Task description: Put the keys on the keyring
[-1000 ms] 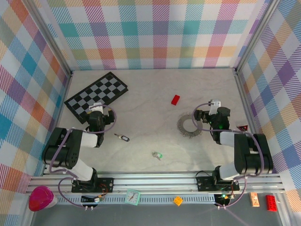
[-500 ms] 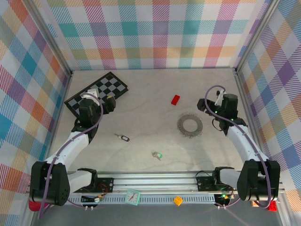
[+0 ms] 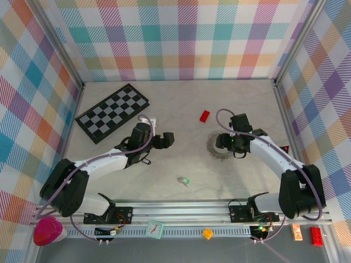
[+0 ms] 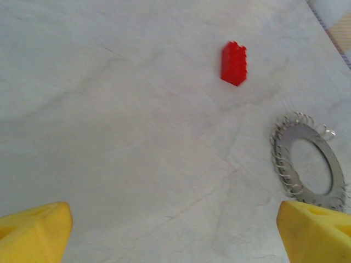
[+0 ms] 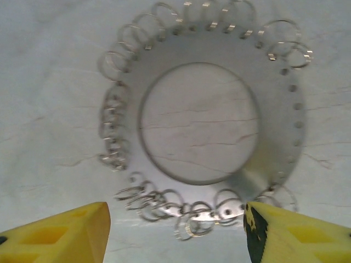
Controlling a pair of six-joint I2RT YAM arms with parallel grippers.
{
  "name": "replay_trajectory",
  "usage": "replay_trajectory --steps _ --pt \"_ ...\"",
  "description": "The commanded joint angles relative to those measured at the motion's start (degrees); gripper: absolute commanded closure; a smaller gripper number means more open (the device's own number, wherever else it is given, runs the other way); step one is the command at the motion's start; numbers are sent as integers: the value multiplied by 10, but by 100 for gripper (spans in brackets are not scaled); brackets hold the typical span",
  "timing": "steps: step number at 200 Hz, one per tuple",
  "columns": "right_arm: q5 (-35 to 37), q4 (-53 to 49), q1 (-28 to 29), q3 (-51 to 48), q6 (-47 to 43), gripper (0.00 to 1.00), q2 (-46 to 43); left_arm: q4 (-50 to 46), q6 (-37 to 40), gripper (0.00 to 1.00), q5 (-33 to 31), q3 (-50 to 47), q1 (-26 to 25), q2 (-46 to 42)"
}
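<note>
Keyring lies flat under my right gripper, jaws part open, empty. My left gripper wide, left of keyring. Green-head key near-left of keyring. Risk: flat ring skids when pinched, loops snag.

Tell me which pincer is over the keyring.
The right pincer, open: the keyring lies straight beneath it. The left pincer is over bare table, with the keyring off to its side.

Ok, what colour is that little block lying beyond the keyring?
Red. The block shows best in the left wrist view.
</note>
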Motion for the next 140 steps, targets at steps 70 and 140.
replay_trajectory --steps 70,140 --pt "37 -28 -49 43 -4 38 102 51 -44 5 -35 33 -67 36" --pt "-16 -12 -111 -27 22 53 25 57 -47 5 -32 46 -76 53"
